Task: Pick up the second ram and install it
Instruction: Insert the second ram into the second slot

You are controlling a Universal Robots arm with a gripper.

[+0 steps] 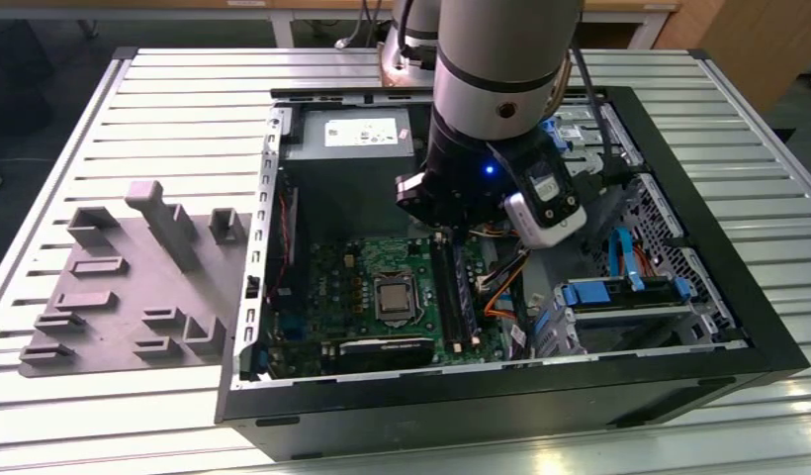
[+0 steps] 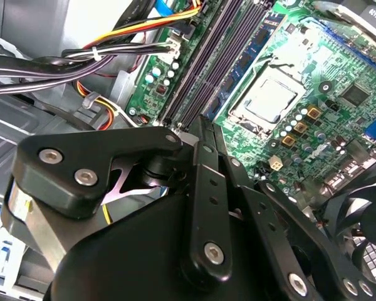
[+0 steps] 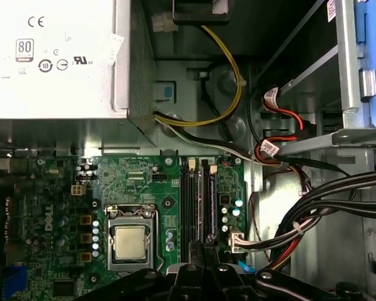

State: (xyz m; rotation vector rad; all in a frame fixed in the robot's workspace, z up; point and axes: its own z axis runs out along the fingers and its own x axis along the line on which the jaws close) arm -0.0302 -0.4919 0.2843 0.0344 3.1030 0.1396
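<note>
The computer case (image 1: 511, 396) is black, lying open on a table (image 1: 181, 99) of pale silver slats. Inside, the board (image 1: 359, 267) is green, its slots (image 3: 189, 207) long and black, its central chip (image 3: 129, 243) a dull silver. A grey moulded tray (image 1: 129, 287) sits beside the case. Drive brackets (image 1: 617, 292) are bright blue; cables (image 3: 238, 103) run yellow, red, orange and black. The gripper (image 2: 203, 135) is matt black.

Green board (image 3: 144, 188) beneath power supply (image 3: 56, 56)
</note>
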